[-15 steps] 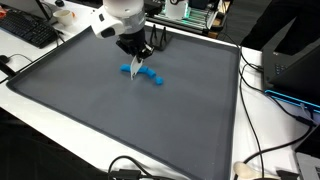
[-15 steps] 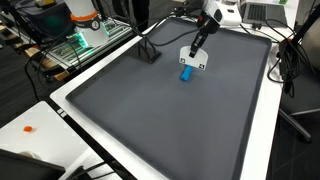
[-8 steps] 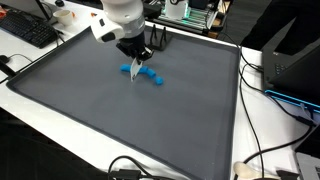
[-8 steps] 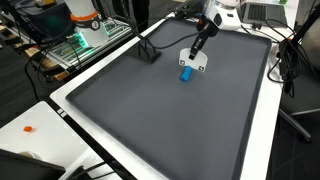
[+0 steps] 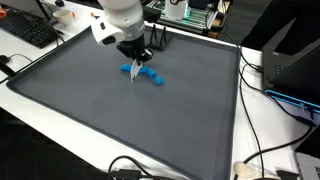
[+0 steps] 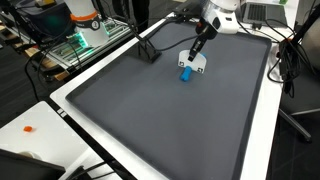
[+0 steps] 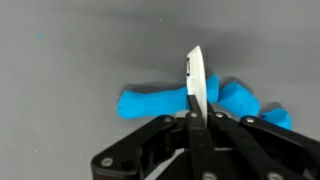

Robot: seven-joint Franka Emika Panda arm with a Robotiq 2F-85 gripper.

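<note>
The claw (image 7: 193,114) is clenched on a thin white blade (image 7: 196,75), seen edge-on in the wrist view. Just beyond the blade, lumps of blue dough (image 7: 150,103) are spread out; whether they are touched cannot be told. In both exterior views the blue dough is found on the grey mat (image 5: 100,110), which is laid on the white worktop (image 5: 60,130). A keyboard (image 5: 28,30) is placed beside the mat.

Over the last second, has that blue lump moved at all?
No. In both exterior views the blue lump lies at the same spot on the grey mat, just as far from the mat's far edge.
</note>
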